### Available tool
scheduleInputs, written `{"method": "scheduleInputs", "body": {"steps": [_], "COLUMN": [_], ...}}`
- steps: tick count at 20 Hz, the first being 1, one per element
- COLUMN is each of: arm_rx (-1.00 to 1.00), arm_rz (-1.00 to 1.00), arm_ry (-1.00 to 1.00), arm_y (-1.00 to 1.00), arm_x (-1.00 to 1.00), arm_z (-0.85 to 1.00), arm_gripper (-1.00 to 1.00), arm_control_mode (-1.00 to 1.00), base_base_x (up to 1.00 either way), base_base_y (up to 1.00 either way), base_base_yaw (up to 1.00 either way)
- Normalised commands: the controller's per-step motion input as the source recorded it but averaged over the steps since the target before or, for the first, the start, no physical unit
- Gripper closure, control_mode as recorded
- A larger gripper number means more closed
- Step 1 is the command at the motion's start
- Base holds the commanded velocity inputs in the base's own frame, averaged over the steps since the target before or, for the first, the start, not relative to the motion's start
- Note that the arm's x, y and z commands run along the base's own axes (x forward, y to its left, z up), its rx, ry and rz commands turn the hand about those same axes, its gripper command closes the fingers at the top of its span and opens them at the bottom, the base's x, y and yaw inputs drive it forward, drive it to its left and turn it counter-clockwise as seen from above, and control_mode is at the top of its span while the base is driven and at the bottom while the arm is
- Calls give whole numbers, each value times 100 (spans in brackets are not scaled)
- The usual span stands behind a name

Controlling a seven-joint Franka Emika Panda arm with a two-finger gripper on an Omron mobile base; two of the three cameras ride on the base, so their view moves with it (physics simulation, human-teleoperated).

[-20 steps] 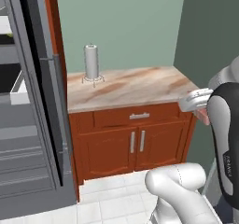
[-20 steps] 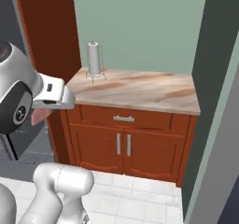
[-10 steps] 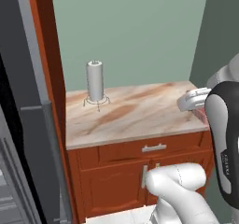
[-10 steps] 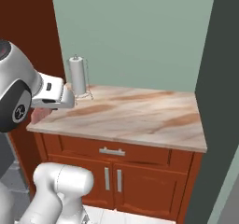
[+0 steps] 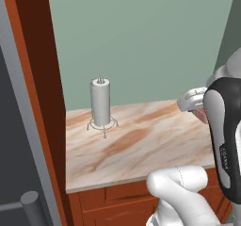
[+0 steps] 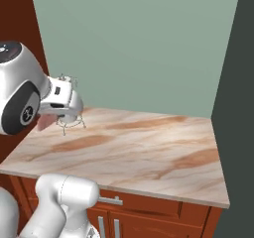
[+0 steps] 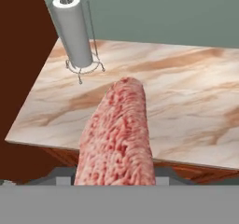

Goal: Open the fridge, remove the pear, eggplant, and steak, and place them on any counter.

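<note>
Gripper [image 7: 114, 181] clamps the steak [image 7: 119, 134] above the counter [image 7: 186, 101] front edge. Paper-towel holder [image 7: 74, 31] occupies the far left corner; the rest lies bare.

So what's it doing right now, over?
Tool shut on pinkish-red marbled steak slab. Above beige marble counter, not yet down. Grey paper-towel roll stands far left, clear of path.

The white arm reaches over the left end of the marble bench [image 6: 149, 148], its gripper [image 6: 49, 119] carrying the pinkish steak [image 6: 43, 122]. A wire stand [image 6: 69, 123] sits behind it.
</note>
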Motion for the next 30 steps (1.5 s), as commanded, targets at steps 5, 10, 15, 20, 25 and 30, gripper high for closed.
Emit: {"method": "scheduleInputs", "body": {"steps": [5,10,15,20,25,30], "arm_rx": [1,2,0,0,0,0], "arm_rz": [0,0,0,0,0,0], "arm_ry": [21,14,1,0,0,0], "arm_y": [-30,-6,-1,-11,-1,-7], "arm_x": [53,96,94,78,59,44], "arm_z": [-34,-46,-95,-89,-90,-75], "arm_gripper": [100,100,100,100,100,100], "arm_control_mode": [-100,-100,-100,-100,-100,-100], "base_base_x": [0,0,0,0,0,0], "base_base_y": [0,0,0,0,0,0], "base_base_yaw": [0,0,0,0,0,0]}}
